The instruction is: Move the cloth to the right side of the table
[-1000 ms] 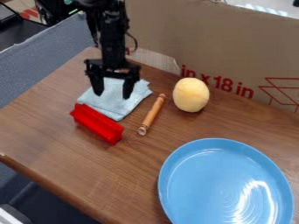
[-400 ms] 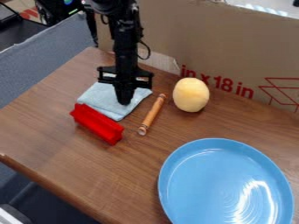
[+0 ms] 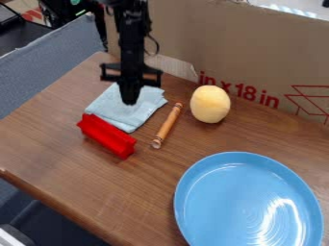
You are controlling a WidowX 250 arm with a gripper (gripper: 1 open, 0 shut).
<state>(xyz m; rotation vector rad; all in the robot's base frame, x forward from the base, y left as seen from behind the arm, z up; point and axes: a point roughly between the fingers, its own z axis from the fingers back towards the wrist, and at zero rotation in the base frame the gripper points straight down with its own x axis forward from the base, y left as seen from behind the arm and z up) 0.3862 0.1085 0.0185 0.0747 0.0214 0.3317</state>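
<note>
While the gripper [image 3: 133,97], fingers pinched together, stands on the cloth [image 3: 113,109] at upper left, the right of the table [image 3: 77,168] lies across the frame, past stick [image 3: 167,125], ball [image 3: 211,104] and plate [image 3: 244,204]; catch unconfirmed.

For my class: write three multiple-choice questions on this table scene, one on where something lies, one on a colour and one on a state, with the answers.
1. Where does the red block lie?
A. in front of the cloth, nearer the camera
B. on top of the cardboard box
C. beside the yellow ball

2. What colour is the large plate?
A. white
B. blue
C. green

3. How do the fingers of the gripper stand?
A. wide apart, high in the air
B. together, down on the cloth
C. out of view

Answers: 1 A, the block lies along the cloth's near edge; 2 B, the plate is plainly blue; 3 B, the fingers meet at the cloth's top.
</note>
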